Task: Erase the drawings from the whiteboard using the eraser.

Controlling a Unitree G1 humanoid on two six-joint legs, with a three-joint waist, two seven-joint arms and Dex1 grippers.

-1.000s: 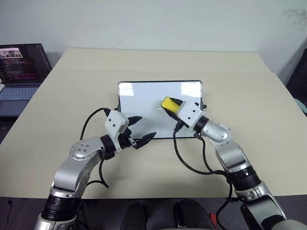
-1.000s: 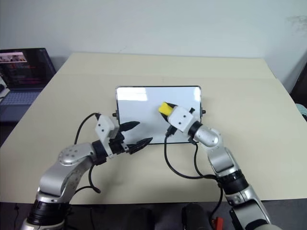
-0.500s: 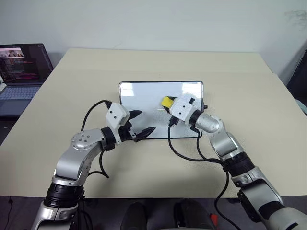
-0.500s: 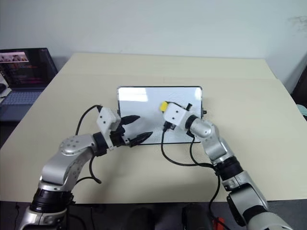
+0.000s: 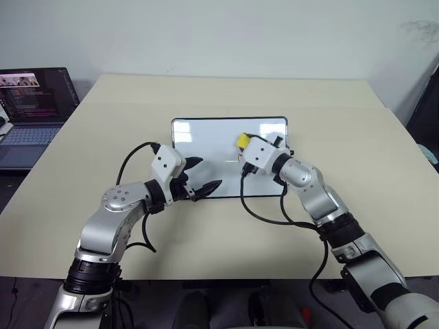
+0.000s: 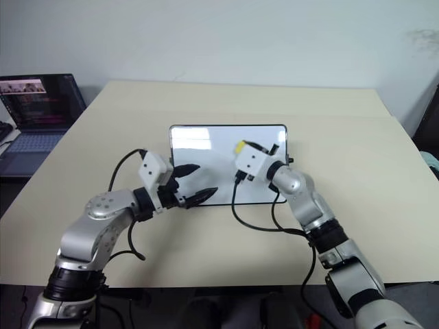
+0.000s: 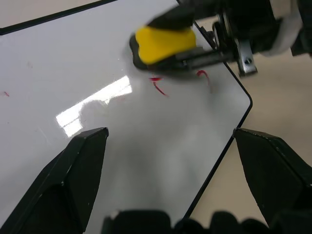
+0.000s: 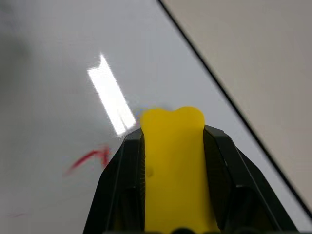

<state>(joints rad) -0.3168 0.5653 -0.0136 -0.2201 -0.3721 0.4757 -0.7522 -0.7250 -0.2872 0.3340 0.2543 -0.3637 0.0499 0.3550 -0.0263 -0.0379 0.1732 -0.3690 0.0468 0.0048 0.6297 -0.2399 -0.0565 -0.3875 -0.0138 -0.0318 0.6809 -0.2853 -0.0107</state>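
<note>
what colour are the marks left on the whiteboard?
Red. The drawings on the whiteboard show best in the left wrist view, beside the yellow eraser.

Two head cameras look forward and down from above over the table [image 5: 357, 157], whiteboard [image 5: 206, 140] and both arms. The left wrist camera looks close along the board toward the eraser [image 7: 163, 44]; the right wrist camera sits closer still, just behind the same eraser and board.

We can't tell if the eraser [image 7: 163, 45] touches the whiteboard [image 7: 97, 122]; red drawings [image 7: 158, 87] just beside the right fingers are blurred (shapes unreadable), board cut off by frame edges.
</note>
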